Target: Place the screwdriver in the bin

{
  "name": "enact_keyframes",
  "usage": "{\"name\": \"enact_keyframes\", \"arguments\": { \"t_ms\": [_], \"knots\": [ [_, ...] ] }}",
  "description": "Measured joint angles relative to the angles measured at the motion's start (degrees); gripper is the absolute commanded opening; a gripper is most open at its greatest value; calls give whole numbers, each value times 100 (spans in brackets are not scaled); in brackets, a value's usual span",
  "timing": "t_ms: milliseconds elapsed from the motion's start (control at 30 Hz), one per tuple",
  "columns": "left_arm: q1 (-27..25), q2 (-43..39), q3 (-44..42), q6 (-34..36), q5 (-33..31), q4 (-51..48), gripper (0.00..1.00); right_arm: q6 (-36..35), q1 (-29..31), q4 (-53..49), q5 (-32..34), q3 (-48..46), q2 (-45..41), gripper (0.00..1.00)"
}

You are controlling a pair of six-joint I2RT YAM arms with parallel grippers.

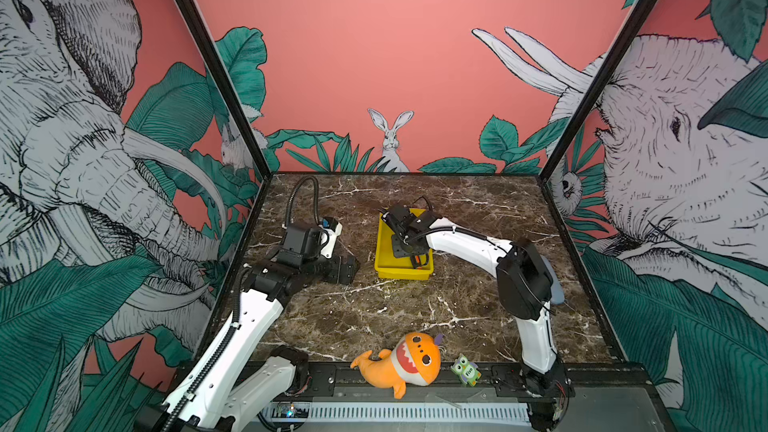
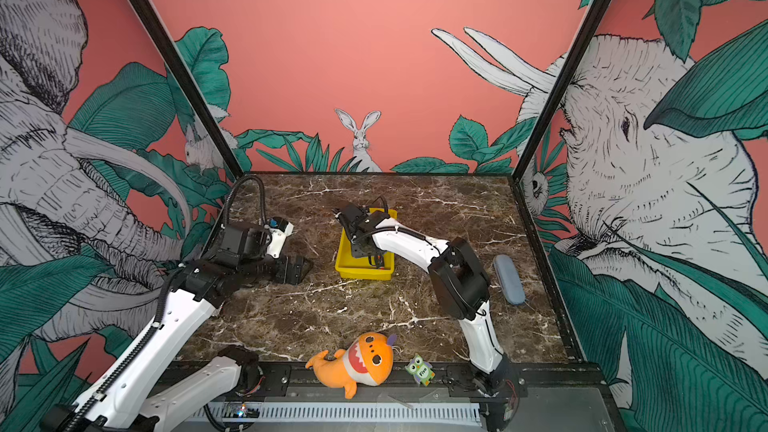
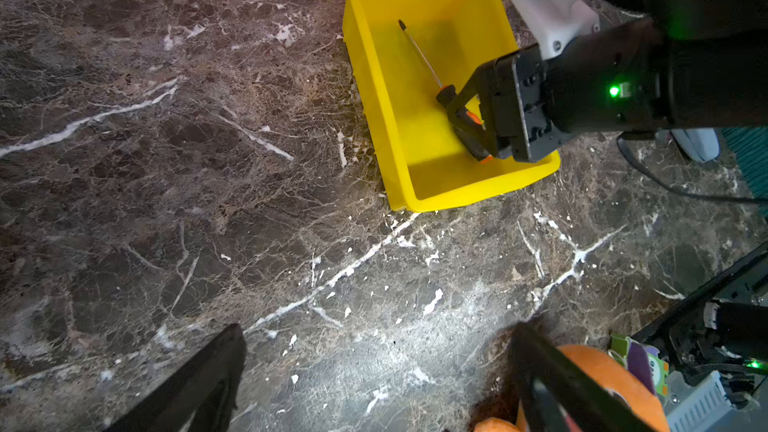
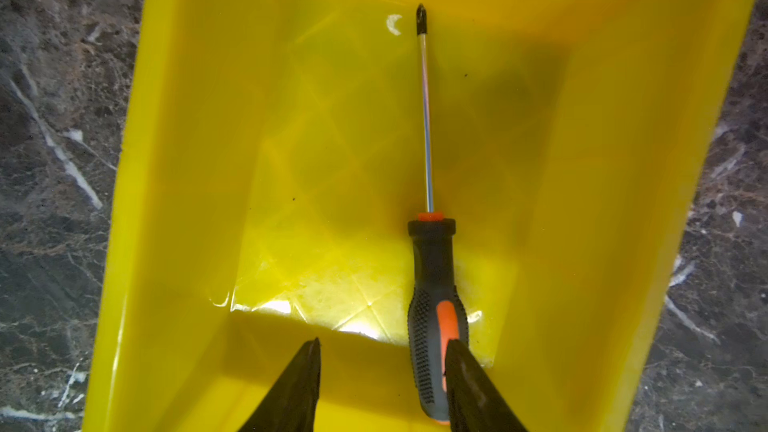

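**Listener:** What is the right hand (image 4: 384, 342) doing?

**Describer:** Its two dark fingers stand apart and grip nothing. Yellow plastic and the screwdriver's handle show in the gap between them. The hand hangs over the bin (image 4: 187, 160).

**Listener:** Where is the screwdriver (image 4: 432, 268)?

**Describer:** It lies flat on the bin's floor, let go. The black and orange handle shows at one finger (image 4: 469, 380). In the right wrist view that finger overlaps the handle's end, and whether they touch cannot be told.

**Listener:** Which way does it point?

**Describer:** Its long axis runs straight out ahead of the hand, in line with the fingers. The handle is nearest, and the thin shaft and dark tip reach toward the bin's far wall.

**Listener:** What does the next move depend on?

**Describer:** The placing looks done, so the hand probably only needs to rise clear.

**Listener:** And farther out?

**Describer:** The bin stands on the marbled counter (image 4: 50, 160). The left hand (image 3: 379, 328) hovers well apart from the bin, fingers spread and empty. The right hand is much the nearer.
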Motion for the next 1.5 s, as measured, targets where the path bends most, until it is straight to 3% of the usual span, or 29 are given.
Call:
{"name": "enact_keyframes", "arguments": {
  "t_ms": [100, 300, 533, 733, 900, 1133, 1500],
  "knots": [
    [0, 0, 0, -125, -31, 83, 99, -177, -13, -35, 66, -122, -382, 58],
    [0, -59, 0, -184, -343, 278, 99, -509, -214, 105, 120, -813, -2052, 68],
    [0, -328, -153, -116, -603, 769, 100, -870, -820, -22, 42, -1639, -3860, 75],
    [0, -540, -232, -133, -815, 962, 100, -1233, -1252, -470, 33, -2017, -4822, 83],
    [0, -557, -227, -125, -990, 979, 100, -1438, -1576, -599, -15, -2339, -5259, 89],
    [0, -678, -179, -140, -1071, 866, 100, -1777, -1958, -682, -186, -2323, -5154, 99],
    [0, -398, -186, 258, -1329, 1047, 100, -2151, -2378, -979, -295, -2621, -5477, 99]
  ]
}}
